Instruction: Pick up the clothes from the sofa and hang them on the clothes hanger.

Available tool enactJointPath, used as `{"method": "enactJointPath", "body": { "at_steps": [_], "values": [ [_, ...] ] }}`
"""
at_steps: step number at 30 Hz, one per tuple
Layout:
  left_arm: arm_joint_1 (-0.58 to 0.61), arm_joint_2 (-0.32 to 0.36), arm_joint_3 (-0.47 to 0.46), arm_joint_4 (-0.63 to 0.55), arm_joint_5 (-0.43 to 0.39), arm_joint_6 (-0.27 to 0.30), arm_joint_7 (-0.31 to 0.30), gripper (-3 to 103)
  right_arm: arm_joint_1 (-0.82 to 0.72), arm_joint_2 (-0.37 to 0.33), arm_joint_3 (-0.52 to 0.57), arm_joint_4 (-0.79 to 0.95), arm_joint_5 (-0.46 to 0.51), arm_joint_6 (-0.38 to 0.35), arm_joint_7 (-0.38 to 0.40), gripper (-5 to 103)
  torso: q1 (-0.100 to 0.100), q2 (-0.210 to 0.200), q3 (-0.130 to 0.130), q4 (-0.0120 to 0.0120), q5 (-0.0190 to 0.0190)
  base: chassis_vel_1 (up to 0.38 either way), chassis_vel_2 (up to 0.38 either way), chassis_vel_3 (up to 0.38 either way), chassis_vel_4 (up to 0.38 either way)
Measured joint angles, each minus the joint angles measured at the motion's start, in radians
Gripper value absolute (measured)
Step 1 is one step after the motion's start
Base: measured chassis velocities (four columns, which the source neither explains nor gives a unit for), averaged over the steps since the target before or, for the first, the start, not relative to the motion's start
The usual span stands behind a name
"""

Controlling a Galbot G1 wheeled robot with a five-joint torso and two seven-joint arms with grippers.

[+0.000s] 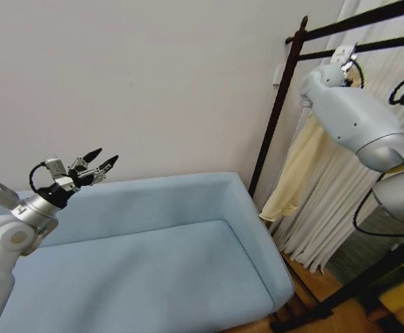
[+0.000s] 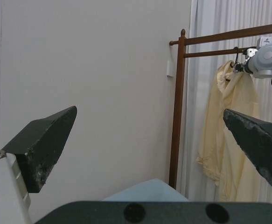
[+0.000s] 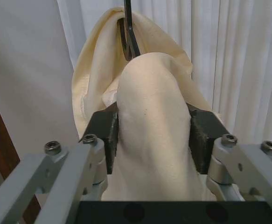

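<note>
R pincer (image 3: 155, 140) opening around cream garment (image 3: 147, 88); L pincer (image 1: 103, 158) spread above sofa (image 1: 153, 270).

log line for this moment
right end effector: opening around pale yellow cloth garment at dark wooden rack | left end effector: open, raised over light blue sofa

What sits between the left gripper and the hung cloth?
Head view: from the left gripper, bare wall, then the rack post. The cloth hangs just past it, the right gripper opening around it.
</note>
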Motion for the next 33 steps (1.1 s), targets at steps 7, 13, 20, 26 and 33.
{"method": "enactJointPath", "body": {
  "at_steps": [7, 13, 20, 26, 33],
  "values": [
    [0.0, -0.002, 0.002, -0.002, -0.001, 0.002, 0.004, 100, -0.014, -0.01, -0.001, 0.05, 0.0, -0.011, 0.037, 65, 0.0, 0.0, 0.0, 0.0, -0.0001, 0.0, 0.0, 0.0, 0.0],
    [-0.005, -0.013, 0.01, -0.003, -0.001, 0.012, 0.005, 100, -0.024, -0.022, -0.002, 0.103, 0.012, -0.025, 0.073, 86, 0.0, 0.0, 0.0, 0.0, -0.0001, 0.0, 0.0, 0.0, 0.0],
    [-0.01, -0.019, 0.014, -0.001, 0.001, 0.014, 0.006, 100, -0.028, -0.027, -0.003, 0.113, 0.02, -0.028, 0.083, 100, 0.0, 0.0, 0.0, 0.0, -0.0002, 0.0, 0.0, 0.0, 0.0],
    [-0.009, -0.024, 0.014, -0.001, 0.001, 0.014, 0.009, 100, -0.04, -0.048, -0.003, 0.153, 0.03, -0.03, 0.105, 100, 0.0, 0.0, 0.0, -0.0001, 0.0, 0.0, 0.0, 0.0, 0.0],
    [-0.005, -0.027, 0.014, -0.006, 0.002, 0.014, 0.01, 100, -0.053, -0.064, -0.002, 0.194, 0.044, -0.034, 0.131, 100, 0.0, 0.0, 0.0, -0.0001, 0.0, 0.0, 0.0, 0.0, 0.0]
  ]
}}
